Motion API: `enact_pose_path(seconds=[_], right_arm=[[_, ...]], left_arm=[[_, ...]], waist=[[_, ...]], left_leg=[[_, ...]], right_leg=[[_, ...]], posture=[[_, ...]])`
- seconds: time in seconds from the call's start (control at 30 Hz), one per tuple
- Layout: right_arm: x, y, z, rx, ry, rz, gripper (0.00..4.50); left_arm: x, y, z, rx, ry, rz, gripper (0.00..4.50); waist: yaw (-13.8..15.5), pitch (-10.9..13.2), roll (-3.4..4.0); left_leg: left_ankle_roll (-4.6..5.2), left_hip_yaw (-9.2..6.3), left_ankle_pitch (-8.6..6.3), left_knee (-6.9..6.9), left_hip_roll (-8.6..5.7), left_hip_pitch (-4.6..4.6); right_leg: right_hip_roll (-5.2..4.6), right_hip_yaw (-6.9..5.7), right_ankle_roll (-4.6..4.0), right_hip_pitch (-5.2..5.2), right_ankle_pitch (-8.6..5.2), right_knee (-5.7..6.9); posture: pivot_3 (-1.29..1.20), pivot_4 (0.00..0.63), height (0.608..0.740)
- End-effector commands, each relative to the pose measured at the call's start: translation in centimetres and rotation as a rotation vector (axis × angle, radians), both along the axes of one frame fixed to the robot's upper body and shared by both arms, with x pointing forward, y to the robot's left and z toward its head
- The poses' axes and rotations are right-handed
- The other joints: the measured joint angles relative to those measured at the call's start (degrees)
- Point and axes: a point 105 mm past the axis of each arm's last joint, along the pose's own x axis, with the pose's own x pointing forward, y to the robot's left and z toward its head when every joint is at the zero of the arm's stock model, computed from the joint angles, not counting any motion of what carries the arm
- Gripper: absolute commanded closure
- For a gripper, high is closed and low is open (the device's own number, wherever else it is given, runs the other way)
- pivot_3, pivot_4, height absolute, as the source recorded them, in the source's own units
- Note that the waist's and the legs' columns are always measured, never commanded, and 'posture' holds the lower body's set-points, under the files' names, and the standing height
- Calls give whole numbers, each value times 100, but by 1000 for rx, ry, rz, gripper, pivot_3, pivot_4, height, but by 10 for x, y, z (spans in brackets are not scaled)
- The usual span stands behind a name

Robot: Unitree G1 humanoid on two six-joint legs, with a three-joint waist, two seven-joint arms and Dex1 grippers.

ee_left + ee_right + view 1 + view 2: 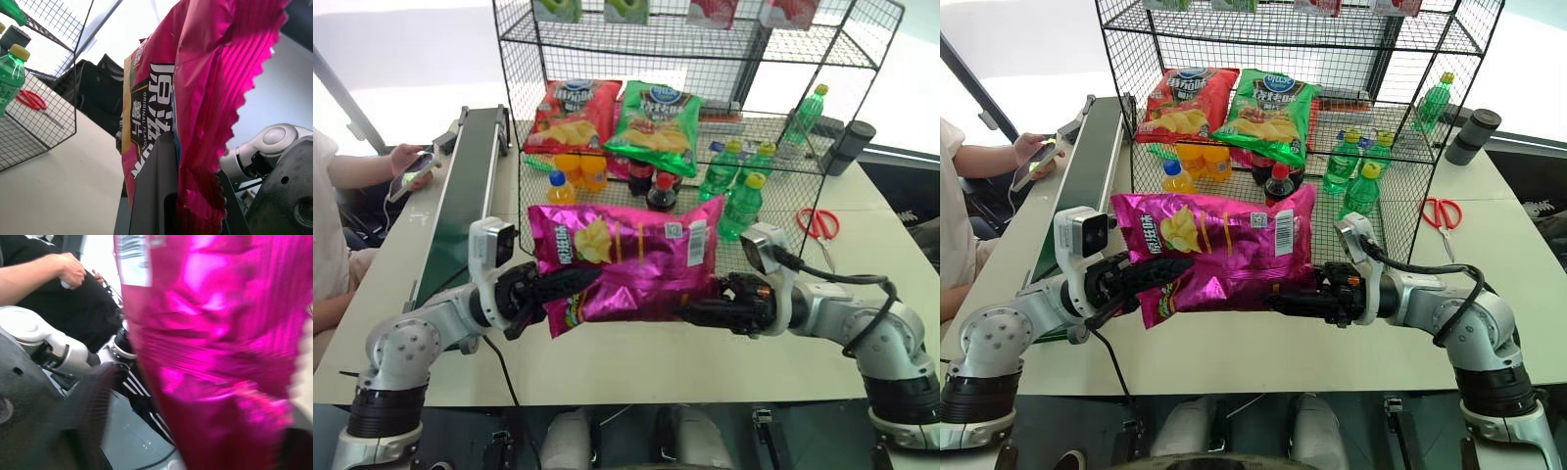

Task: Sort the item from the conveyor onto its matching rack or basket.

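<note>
Head views: The magenta-pink chip bag (pixel 631 259) is held in the air above the white table (pixel 636 357), between the two arms and in front of the black wire rack (pixel 705 59). The foil is shiny and creased. The side in view carries a picture of yellow chips, a barcode panel near the right end and white lettering near the left end. The bag lies lengthwise, with its long edge roughly level. The left gripper (pixel 570 286) is clamped on the lower left part of the bag. The right gripper (pixel 697 311) reaches in at the bag's lower right edge; its jaws are still open. The dark green conveyor (pixel 460 211) runs along the table's left side, well apart from the bag. The rack's middle tier holds a red chip bag (pixel 573 113) and a green chip bag (pixel 656 122). Red scissors (pixel 818 223) lie to the right of the rack.

Left wrist view: A black finger (pixel 154 191) presses flat against the bag's printed face, beside the crimped, saw-toothed end seam. The jaws are closed on the foil.

Right wrist view: Wrinkled pink foil sits directly ahead, with the barcode panel at one end. The picture is blurred, and these jaws do not yet grip the bag. A person's hand (pixel 73 269) rests beyond the bag.
</note>
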Motion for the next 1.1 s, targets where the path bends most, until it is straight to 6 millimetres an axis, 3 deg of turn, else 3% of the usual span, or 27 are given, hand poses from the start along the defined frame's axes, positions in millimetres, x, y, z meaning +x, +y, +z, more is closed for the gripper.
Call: enact_pose_path(seconds=[0.03, 0.13, 0.17, 0.2, 0.3, 0.5, 0.63, 0.8, 0.93, 1.1], right_arm=[[0, -2, 2, -24, -28, 15, 2801], [2, -6, 0, -44, -42, -4, 4214], [4, -7, 0, -47, -51, -13, 4389], [5, -8, 0, -47, -57, -21, 4391], [7, -13, -2, -72, -85, -46, 4391], [11, -31, -3, -129, -172, -178, 4391], [17, -61, 12, -195, -322, -386, 4391], [14, -94, 46, -237, -590, -617, 4391], [13, -128, 84, -348, -874, -819, 4391], [21, -146, 106, -509, -1091, -925, 4391]], left_arm=[[-1, -3, 8, -5, -65, 0, 4500], [3, -5, 5, 4, -65, 23, 4500], [10, -5, 1, 27, -55, 67, 4500], [17, -4, -2, 49, -47, 111, 4221], [24, -1, -8, 104, -46, 153, 3174], [23, 16, -14, 154, -58, 185, 113], [27, 27, -18, 176, -75, 236, 0], [39, 25, -15, 214, -212, 365, 0], [48, 9, -5, 182, -312, 400, 0], [63, -9, 7, 179, -451, 457, 0]], waist=[[-3, 0, 0], [-2, 0, 0], [-3, 0, -1], [-3, 0, -1], [-3, 0, -1], [-2, 0, -2], [6, 1, -2], [15, 1, -2], [10, 1, -3], [-2, 0, -5]], left_leg=[[0, 0, 0, 0, 0, 0], [0, 0, 0, 0, 0, 1], [0, 0, 0, 0, 0, 1], [0, 0, 0, 0, 0, 1], [0, -1, 0, 0, 0, 1], [0, 0, 0, -1, 1, -1], [1, 2, 0, -1, -1, -2], [1, 1, -1, -2, 0, -2], [1, 3, -1, -2, -2, -3], [1, 3, -1, -2, -3, 2]], right_leg=[[0, 0, 0, 0, 0, 0], [0, 0, 0, 0, 0, 0], [0, 0, 0, 0, 0, 0], [0, 0, 0, 0, 0, 1], [1, 0, 0, 0, 0, 1], [1, 0, 1, -3, 0, 0], [-2, 0, 1, -4, 0, -2], [-4, -1, 2, -2, -1, -2], [-4, 0, 2, -2, -1, -4], [-3, 0, 3, 3, 0, -3]], posture=[[0, 150, 740], [0, 150, 740], [0, 150, 740], [0, 150, 740], [0, 150, 740], [0, 150, 740], [0, 150, 740], [0, 150, 740], [0, 150, 740], [0, 150, 740]])
